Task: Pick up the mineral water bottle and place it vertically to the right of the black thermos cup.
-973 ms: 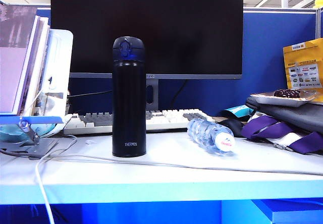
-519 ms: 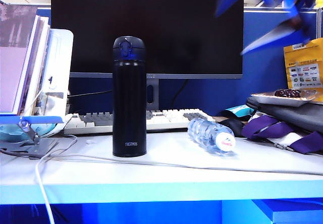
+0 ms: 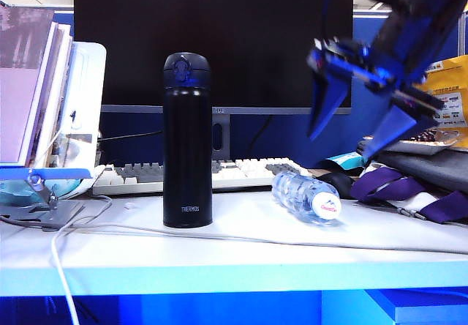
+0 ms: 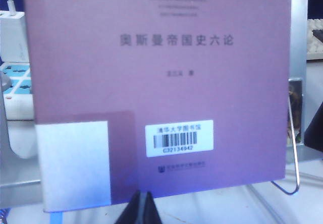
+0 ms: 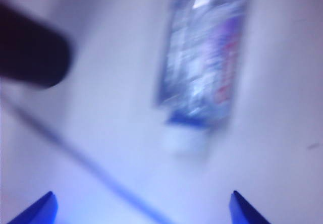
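The mineral water bottle (image 3: 306, 196) lies on its side, ungrasped, below the spread right gripper (image 3: 358, 124) and well apart from it, right of the upright black thermos cup (image 3: 186, 141); left gripper (image 4: 143, 209) pressed shut, idle; lifting and standing remain.

Blurred mineral water bottle (image 5: 202, 57) lies on the table (image 5: 272, 148) beyond the right hand's (image 5: 141, 209) spread fingertips (image 5: 38, 211).

Tall matte black thermos cup (image 3: 187, 140) with small white lettering; clear ribbed plastic mineral water bottle (image 3: 305, 196) — white cap, pink print. Blue-fingered right gripper (image 3: 358, 105); mauve paperback book (image 4: 156, 88) — white barcode sticker.
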Robot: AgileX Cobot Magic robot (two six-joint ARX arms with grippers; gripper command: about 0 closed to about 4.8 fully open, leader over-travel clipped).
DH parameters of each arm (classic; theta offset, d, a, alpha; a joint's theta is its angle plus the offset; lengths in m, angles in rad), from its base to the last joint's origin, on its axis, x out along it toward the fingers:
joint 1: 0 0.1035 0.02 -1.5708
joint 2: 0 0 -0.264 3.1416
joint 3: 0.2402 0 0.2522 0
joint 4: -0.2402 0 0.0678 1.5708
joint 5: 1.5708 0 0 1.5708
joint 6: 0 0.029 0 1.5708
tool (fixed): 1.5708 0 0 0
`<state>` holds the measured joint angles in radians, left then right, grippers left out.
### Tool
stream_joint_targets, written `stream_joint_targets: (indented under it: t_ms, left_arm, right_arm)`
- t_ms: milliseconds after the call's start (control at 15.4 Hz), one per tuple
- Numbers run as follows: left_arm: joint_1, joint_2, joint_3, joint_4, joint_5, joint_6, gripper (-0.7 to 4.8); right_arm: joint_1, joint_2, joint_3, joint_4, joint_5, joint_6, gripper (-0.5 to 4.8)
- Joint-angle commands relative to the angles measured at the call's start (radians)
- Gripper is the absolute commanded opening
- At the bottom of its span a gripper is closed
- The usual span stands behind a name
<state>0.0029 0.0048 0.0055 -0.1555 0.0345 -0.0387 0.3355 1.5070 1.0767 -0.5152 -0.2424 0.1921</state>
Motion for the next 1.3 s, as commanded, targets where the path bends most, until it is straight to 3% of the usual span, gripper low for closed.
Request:
stream_joint_targets:
  t_ms: [65, 713, 1297]
  left_arm:
    - [0.000, -0.003, 0.000, -0.011, 0.004, 0.002, -0.05]
    - [0.000, -0.003, 0.000, -0.011, 0.004, 0.002, -0.05]
    - [0.000, -0.003, 0.000, -0.011, 0.004, 0.002, -0.05]
  right_arm:
    - [0.003, 0.049, 0.016, 0.077, 0.066, -0.007, 4.79]
    - [0.005, 0.278, 0.146, 0.121, 0.042, -0.013, 4.79]
    - [0.011, 0.315, 0.148, 0.092, 0.039, -0.010, 4.79]
